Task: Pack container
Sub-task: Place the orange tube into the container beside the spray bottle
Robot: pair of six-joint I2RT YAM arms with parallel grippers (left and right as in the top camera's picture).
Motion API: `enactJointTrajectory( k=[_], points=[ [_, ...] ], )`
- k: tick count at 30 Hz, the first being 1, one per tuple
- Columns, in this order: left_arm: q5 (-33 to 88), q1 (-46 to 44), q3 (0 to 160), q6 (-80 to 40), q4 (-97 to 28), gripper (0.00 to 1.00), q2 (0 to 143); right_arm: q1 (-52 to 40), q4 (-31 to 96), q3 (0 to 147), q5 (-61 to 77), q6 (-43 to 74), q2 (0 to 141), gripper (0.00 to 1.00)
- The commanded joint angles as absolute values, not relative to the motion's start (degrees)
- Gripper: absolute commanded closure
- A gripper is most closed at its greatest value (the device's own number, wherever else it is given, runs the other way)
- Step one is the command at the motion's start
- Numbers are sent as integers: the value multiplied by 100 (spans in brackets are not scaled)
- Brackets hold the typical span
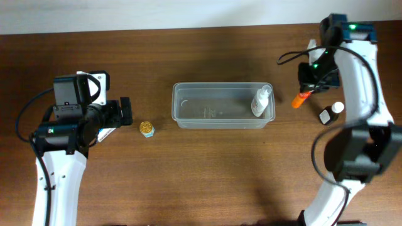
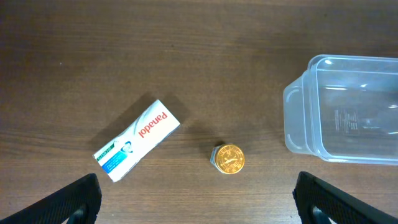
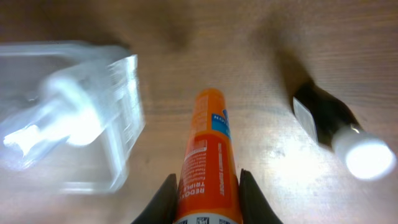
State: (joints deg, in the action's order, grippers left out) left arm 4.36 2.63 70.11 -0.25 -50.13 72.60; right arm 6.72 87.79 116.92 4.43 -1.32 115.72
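The bench is dark brown wood, with a strip of pale wall along the far edge. I see the container lying near the middle of the bench, open side up. A white bottle with a clear top is inside it, at the 3 o'clock end.

At 9 o'clock from the container, a short way off, sits a little jar with a gold lid. On past it, at about 9 o'clock in my left wrist view, lies a white box with red letters, flat and turned at a slant.

My left end effector is spread wide and grips nothing. It hangs above the box and the jar.

My right end effector is squeezed tight on an orange tube, off the 3 o'clock end of the container. The tube is held up off the wood. At about 4 o'clock from the tube lies a dark bottle with a white cap.
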Motion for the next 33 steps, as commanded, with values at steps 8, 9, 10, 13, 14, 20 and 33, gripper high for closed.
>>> enactJointTrajectory(
  k=[8, 9, 10, 13, 14, 20, 33],
  points=[
    [517, 239, 7118, -62, -4998, 0, 7264, -823, 9491, 11926, 517, 403, 9633, 91],
    [517, 239, 7118, -62, -4998, 1, 7264, -888, 9520, 11924, 489, 495, 9633, 92],
    [517, 239, 7118, -62, -4998, 1, 7264, -956, 9537, 11904, 419, 593, 9638, 92],
    [517, 239, 7118, -62, -5000, 1, 7264, -1107, 9515, 11692, 169, 790, 9638, 93],
    [517, 239, 7118, -62, -4998, 1, 7264, -1140, 9448, 11539, 172, 786, 9638, 93],
    [517, 239, 7118, -62, -4998, 1, 7264, -1162, 8615, 10462, 196, 784, 9638, 93],
    [517, 239, 7118, -62, -4995, 1, 7282, -1162, 7048, 8766, 191, 777, 9725, 92]
  ],
)
